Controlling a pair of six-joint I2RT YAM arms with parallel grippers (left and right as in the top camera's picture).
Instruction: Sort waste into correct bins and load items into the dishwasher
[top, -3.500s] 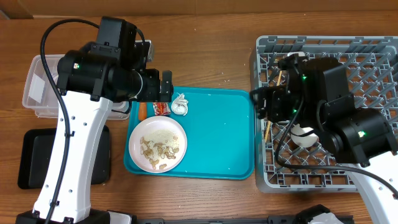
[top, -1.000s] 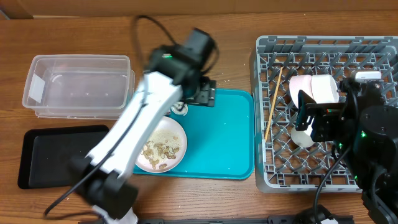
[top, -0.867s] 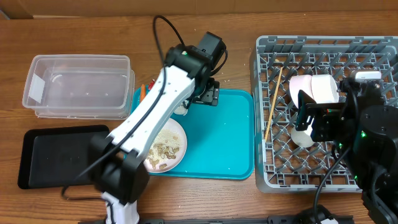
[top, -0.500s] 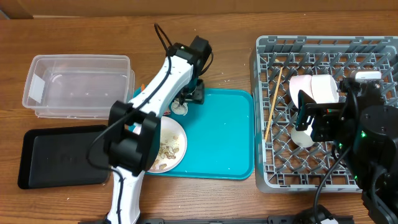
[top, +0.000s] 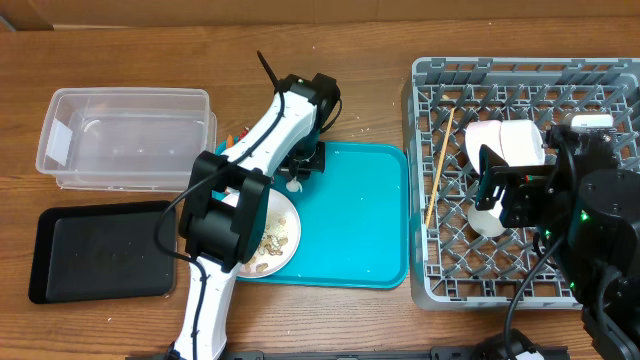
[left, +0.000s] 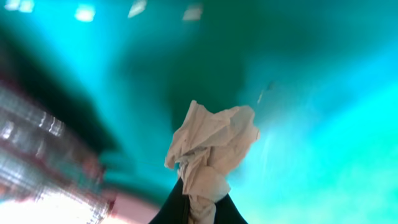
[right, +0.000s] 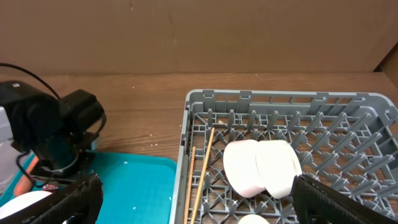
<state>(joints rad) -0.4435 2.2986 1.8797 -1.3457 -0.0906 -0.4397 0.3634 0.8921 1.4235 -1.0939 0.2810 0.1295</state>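
Crumpled white tissue ball (left: 212, 144): creased, irregular, with folded edges. It sits over the far side of the teal tray (top: 360, 215). The wrist view is blurred, so contact with the tray surface cannot be confirmed.

Left gripper (left: 199, 210): jaws clamped on the lower part of the tissue ball.

Right gripper (right: 198, 186): jaws wide apart, positioned over the dish rack (top: 520, 72), holding nothing.

Containers:
- The teal tray carries the white plate (top: 285, 215) at its near left, with beige food scraps (top: 262, 243) on it.
- The dish rack, at right, holds white bowls (right: 258, 168) tipped on their sides. The chopsticks (top: 438, 165) lie far-to-near along its left side.
- The clear tub (top: 125, 135) stands far left.
- The black tray (top: 100, 250) lies nearer than the tub.
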